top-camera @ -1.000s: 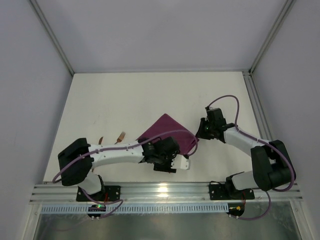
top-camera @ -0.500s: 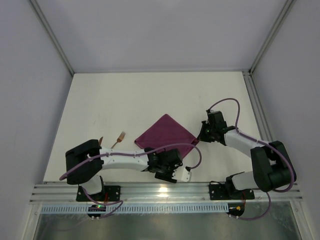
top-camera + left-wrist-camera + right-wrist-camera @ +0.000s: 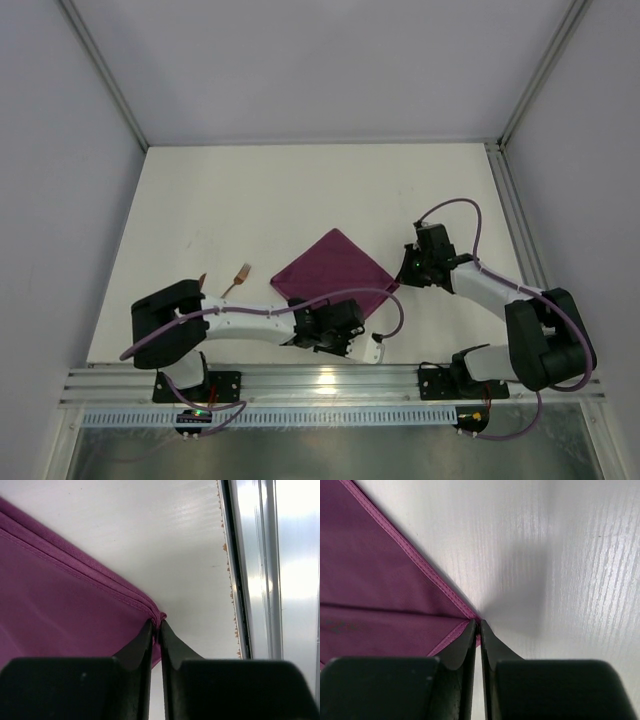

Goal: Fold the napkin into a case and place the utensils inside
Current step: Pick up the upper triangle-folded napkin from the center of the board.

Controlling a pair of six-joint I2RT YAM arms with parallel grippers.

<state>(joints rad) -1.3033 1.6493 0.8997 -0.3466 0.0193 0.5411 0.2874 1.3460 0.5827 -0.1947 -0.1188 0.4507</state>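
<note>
Napkin: the napkin (image 3: 335,265) lies as a flat diamond on the surface (image 3: 250,200), right of centre and towards the near edge.
Left hand: your left hand (image 3: 156,625) is pinched closed on the napkin's near corner, with only the very tip between the fingers.
Right hand: your right hand (image 3: 476,624) is clamped shut on the right corner, again right at the tip.
Utensils: the utensils (image 3: 240,275) lie bare on the surface, left of the napkin and apart from it.
Case: no pouch is formed yet, so nothing holds anything.
Risk, grip: both holds are shallow, so a quick lift could pull a hem free and drop that corner.
Risk, layers: the right corner shows more than one edge, so you may be holding only one layer.
Risk, drag: uneven pulls would skew the fold or slide the cloth towards the near rail.
</note>
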